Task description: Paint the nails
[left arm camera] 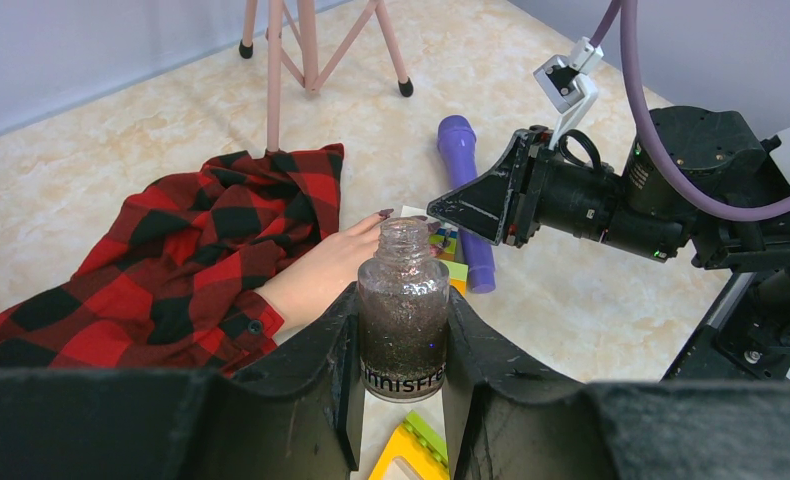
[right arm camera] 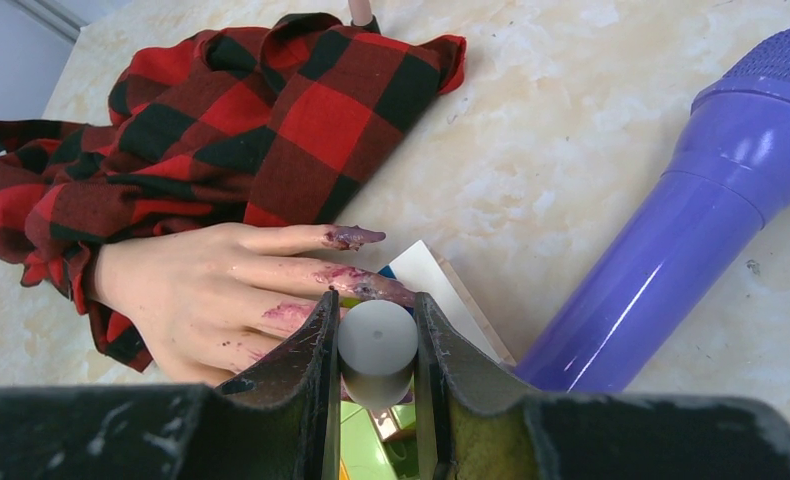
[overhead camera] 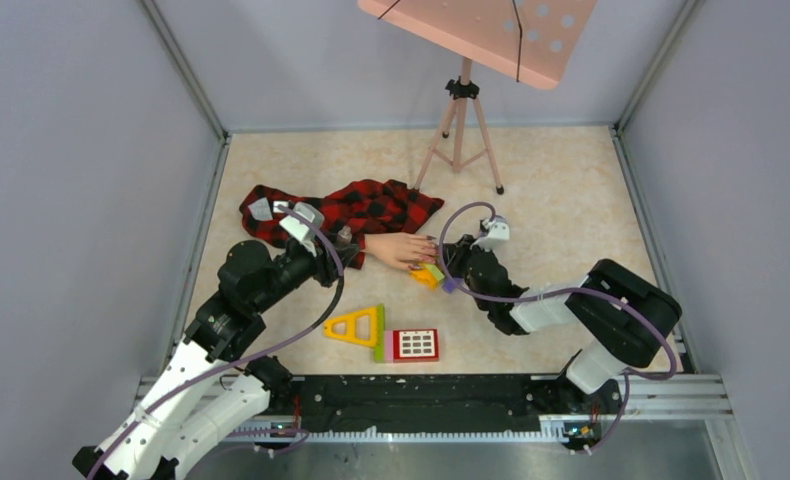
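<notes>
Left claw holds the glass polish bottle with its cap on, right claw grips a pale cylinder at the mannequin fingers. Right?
No: the left wrist view shows the glitter-filled glass bottle in the left claw uncapped, neck open. The rest holds.

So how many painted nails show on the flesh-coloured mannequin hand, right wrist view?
2. One purplish nail is uppermost in frame; the other lies just below it, beside the right gripper. Any remaining nails are hidden behind that gripper, so more may be painted.

A pink tripod stands far back on my table. A purple microphone lies flat, a yellow triangle beside a red window block.
</notes>
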Controlling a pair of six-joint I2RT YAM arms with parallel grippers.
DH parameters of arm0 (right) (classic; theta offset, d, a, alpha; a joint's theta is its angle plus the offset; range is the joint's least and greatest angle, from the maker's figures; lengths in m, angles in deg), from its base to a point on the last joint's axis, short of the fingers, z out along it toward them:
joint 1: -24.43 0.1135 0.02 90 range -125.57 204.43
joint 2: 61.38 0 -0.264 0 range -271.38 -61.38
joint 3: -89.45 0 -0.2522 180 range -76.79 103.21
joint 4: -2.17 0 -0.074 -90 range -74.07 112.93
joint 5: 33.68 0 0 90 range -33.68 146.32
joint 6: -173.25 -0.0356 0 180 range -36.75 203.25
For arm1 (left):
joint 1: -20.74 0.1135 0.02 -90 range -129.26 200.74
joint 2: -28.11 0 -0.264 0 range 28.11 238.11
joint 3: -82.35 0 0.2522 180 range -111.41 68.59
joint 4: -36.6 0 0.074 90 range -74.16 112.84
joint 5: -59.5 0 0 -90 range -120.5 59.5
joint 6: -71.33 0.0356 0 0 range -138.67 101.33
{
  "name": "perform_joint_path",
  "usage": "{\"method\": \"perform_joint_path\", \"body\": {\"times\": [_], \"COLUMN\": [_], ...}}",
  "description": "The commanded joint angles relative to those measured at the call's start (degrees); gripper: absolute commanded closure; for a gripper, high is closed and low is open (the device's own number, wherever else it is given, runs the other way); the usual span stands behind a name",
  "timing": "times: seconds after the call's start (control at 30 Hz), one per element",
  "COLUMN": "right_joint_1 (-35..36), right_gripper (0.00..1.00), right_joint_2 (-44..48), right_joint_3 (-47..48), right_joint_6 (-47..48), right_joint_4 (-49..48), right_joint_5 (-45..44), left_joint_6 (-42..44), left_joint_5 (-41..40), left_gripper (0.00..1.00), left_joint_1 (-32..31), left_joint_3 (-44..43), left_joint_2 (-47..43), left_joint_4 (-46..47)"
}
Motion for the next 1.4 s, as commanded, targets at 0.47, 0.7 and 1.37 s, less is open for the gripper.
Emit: {"method": "perform_joint_path", "body": {"times": [0.47, 0.7, 1.37], "right_joint_1": [0.9, 0.9, 1.0], "right_gripper": [1.00, 1.00, 1.00], "right_joint_2": [0.7, 0.3, -0.1], "right_joint_3": [-0.4, -0.3, -0.5], "right_joint_6": [-0.4, -0.2, -0.4], "right_joint_4": [-1.3, -1.1, -0.7], "right_joint_5": [-2.8, -3.2, -3.4], "left_joint_6": [0.3, 0.3, 0.2], "left_joint_5": [0.1, 0.1, 0.1], "left_gripper": [1.00, 1.00, 1.00], "left_joint_1": [-0.2, -0.2, -0.2], "left_joint_3": [-0.2, -0.2, -0.2], "left_joint_2": [-0.6, -0.7, -0.7], "left_joint_4": [2.0, 2.0, 2.0]}}
